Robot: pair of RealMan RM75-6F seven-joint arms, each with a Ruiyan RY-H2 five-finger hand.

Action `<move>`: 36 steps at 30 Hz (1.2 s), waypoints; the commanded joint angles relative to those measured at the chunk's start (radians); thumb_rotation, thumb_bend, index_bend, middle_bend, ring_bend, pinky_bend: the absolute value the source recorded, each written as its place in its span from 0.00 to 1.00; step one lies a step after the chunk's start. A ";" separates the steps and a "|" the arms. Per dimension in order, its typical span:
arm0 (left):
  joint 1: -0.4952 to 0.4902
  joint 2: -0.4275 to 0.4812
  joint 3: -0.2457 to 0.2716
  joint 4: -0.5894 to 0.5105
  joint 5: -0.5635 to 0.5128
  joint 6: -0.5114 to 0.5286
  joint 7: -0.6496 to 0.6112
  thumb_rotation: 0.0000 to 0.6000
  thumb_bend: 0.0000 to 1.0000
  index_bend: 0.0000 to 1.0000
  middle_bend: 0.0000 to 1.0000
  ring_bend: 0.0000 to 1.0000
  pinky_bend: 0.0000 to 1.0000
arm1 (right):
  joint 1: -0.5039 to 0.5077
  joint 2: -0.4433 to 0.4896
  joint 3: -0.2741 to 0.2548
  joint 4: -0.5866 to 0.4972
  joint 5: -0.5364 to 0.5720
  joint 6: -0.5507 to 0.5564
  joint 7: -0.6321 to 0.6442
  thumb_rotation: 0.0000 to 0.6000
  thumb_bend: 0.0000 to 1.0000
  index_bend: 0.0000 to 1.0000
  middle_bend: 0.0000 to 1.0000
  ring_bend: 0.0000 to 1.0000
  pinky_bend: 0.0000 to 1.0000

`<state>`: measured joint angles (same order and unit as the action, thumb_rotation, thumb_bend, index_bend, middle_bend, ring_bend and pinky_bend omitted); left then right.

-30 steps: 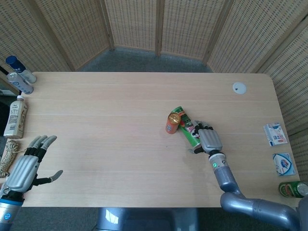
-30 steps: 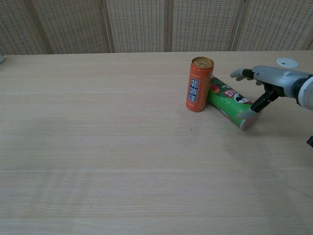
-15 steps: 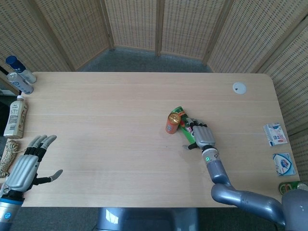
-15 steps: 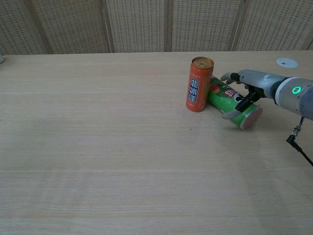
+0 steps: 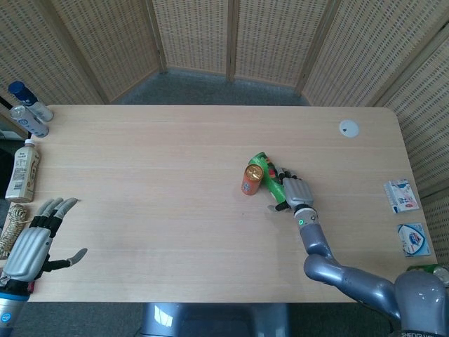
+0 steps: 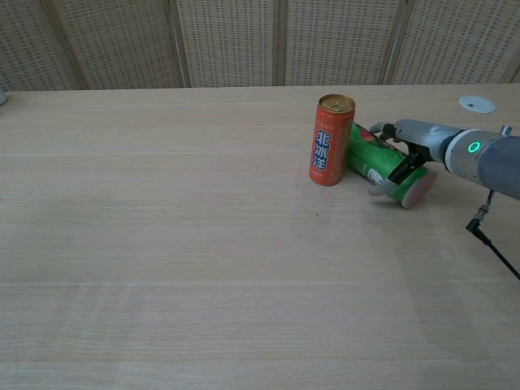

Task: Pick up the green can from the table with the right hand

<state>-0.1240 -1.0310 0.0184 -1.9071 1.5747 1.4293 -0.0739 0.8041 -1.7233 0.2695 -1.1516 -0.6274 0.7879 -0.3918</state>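
The green can [image 5: 270, 180] [image 6: 370, 162] lies on its side on the table, its far end against an upright orange can [image 5: 251, 179] [image 6: 331, 142]. My right hand [image 5: 294, 191] [image 6: 410, 145] lies over the near half of the green can. Its fingers reach over the top and its thumb [image 6: 382, 188] presses the front side, so the hand grips the can. The can still touches the table. My left hand [image 5: 31, 242] hovers open at the front left corner, fingers spread, holding nothing; the chest view does not show it.
Several bottles [image 5: 27, 112] [image 5: 21, 168] and a coil of rope [image 5: 8, 228] sit along the left edge. A white disc [image 5: 349, 128] [image 6: 476, 103] lies at the back right. Two packets [image 5: 401, 195] [image 5: 412, 239] lie near the right edge.
My right hand moved left along the green can and its thumb and fingers closed around it. The can turned slightly. The left hand drifted a little toward the front edge.
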 commanded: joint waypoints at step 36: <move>-0.004 -0.002 -0.002 0.002 0.010 -0.004 -0.004 0.94 0.27 0.07 0.12 0.00 0.00 | -0.126 0.267 0.075 -0.257 -0.128 0.202 0.166 1.00 0.17 0.34 0.54 0.70 0.89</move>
<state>-0.1275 -1.0324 0.0165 -1.9044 1.5834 1.4258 -0.0790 0.7045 -1.4906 0.3249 -1.3695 -0.7242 0.9586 -0.2614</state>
